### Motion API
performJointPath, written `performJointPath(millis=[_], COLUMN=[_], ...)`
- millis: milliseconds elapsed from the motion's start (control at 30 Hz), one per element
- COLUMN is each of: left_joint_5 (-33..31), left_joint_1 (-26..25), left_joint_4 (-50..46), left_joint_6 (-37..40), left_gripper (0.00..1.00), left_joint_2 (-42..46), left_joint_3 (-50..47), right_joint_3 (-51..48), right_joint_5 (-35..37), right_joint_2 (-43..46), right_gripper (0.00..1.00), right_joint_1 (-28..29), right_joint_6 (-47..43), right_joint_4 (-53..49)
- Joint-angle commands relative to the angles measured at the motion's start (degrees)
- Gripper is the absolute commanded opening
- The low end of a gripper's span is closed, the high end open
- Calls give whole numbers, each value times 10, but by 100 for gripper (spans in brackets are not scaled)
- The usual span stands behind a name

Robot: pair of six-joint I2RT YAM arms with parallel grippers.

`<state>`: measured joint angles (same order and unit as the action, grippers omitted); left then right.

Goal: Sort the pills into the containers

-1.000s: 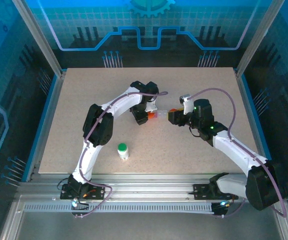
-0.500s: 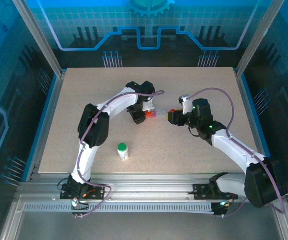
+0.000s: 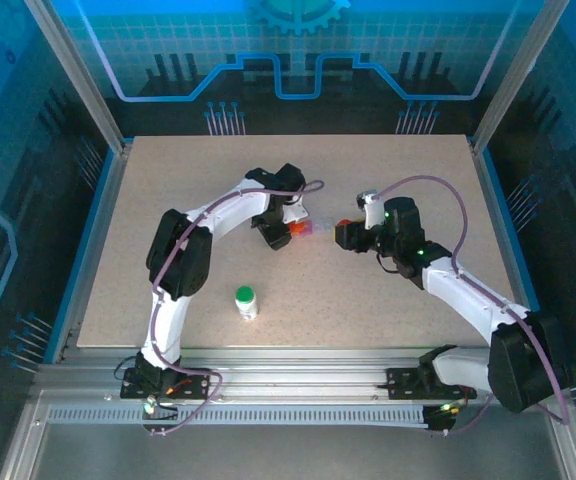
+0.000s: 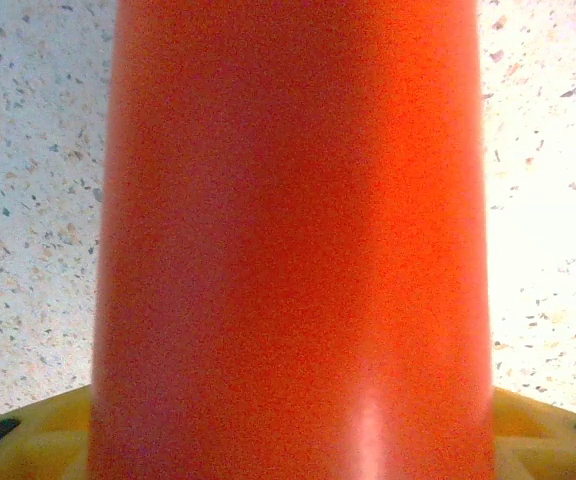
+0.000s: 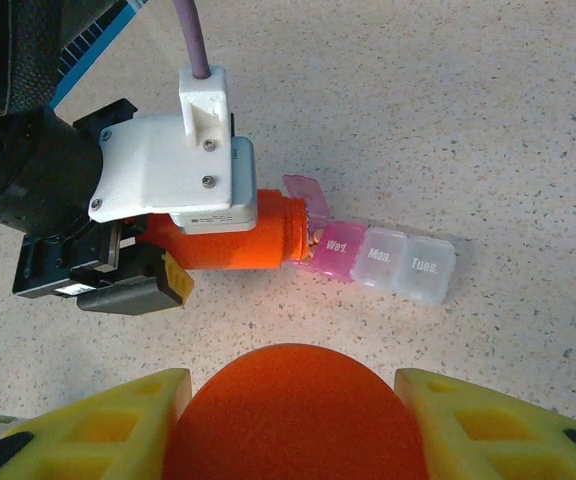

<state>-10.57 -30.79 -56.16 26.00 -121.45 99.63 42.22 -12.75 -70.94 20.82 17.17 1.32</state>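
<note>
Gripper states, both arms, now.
Left gripper: closed on the orange bottle.
Right gripper: closed on a round orange piece, likely the cap.

The desk (image 3: 148,200) is pale beige, flecked with fine dark and reddish speckles. The pill bottle (image 4: 288,240) is solid orange, as is the loose cap (image 5: 288,410). Fingers (image 5: 108,425) of the right end effector (image 5: 288,400) are yellow with a ribbed lattice. On the pill organiser (image 5: 383,262), the "Wed" compartment (image 5: 333,248) is translucent pink; "Mon." (image 5: 380,258) and "Tues." (image 5: 426,270) are frosted clear with grey lettering. The small bottle (image 3: 246,303) is white with a green top. The arms (image 3: 463,292) are white with black joints, their cables (image 3: 433,179) purple.
</note>
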Motion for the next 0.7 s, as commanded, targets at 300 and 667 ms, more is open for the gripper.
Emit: performJointPath(millis=[300,667], left_joint_5=[39,70], left_joint_1=[7,8], left_joint_4=[163,361], left_joint_6=[-30,-39], left_gripper=[1,0], left_joint_2=[117,232], left_joint_3=[-139,-317], right_joint_3=[28,-1], right_joint_5=[-11,-71], right_joint_2=[-19,-17], right_gripper=[0,0], right_joint_1=[5,4], right_joint_6=[2,-3], right_joint_4=[-7,79])
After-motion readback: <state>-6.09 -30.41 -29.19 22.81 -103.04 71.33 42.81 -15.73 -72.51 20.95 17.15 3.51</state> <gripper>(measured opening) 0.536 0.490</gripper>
